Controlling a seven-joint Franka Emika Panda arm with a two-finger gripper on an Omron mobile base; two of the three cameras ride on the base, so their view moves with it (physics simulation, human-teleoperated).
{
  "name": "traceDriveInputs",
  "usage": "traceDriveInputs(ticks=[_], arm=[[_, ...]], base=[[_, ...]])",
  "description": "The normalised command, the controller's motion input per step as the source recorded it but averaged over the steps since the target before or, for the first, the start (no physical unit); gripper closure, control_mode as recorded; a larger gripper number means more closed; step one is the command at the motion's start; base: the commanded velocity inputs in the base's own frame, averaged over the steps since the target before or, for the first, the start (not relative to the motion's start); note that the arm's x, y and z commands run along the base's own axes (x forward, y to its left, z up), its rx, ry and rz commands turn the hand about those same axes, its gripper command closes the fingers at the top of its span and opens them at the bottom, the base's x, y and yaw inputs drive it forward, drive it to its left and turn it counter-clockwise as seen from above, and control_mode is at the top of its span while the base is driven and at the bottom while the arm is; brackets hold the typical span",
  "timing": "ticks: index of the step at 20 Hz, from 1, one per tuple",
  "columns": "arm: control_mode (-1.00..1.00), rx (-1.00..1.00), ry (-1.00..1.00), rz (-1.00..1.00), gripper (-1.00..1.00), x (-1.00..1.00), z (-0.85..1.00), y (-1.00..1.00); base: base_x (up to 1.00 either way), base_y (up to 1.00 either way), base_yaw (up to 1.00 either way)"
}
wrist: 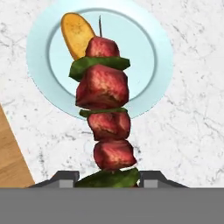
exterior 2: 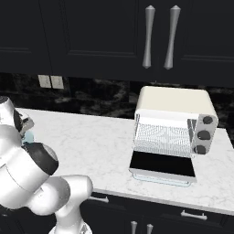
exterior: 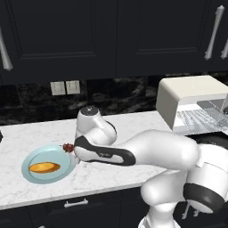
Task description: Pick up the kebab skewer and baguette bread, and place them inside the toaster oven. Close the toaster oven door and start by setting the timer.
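Hand view has the gripper (wrist: 107, 180) clamped on the kebab skewer (wrist: 105, 111), lifted above the plate (wrist: 144, 37) with the baguette bread (wrist: 76, 30) near the worktop's left front edge; next, carry it onto the open toaster oven's (exterior 2: 176, 121) rack.

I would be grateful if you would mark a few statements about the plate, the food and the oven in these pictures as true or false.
1. The claw is shut on the kebab skewer of red-brown meat chunks and green pieces. True.
2. The golden orange baguette bread lies inside the oven. False: it lies on the round pale blue plate.
3. The dark glass toaster oven door of the cream-white toaster oven is folded down open. True.
4. The skewer rests flat on the wire rack. False: it hangs in the claw over the white marble counter.
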Motion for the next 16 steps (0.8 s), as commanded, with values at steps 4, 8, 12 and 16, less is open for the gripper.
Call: traceDriveInputs(ticks=[4, 8, 12, 16], arm=[[-1.0, 0.07, 0.0, -0.05, 1.0, -0.54, 0.52, -1.0], [-1.0, 0.02, -0.04, -0.07, 1.0, -0.41, 0.5, -1.0], [-1.0, 0.0, 0.0, -0.16, 1.0, -0.08, 0.58, -0.98], [-1.0, 0.0, 0.01, -0.21, 1.0, 0.0, 0.49, -1.0]], base=[[0.0, 0.0, 0.0], [0.0, 0.0, 0.0], [0.0, 0.0, 0.0], [0.0, 0.0, 0.0]])
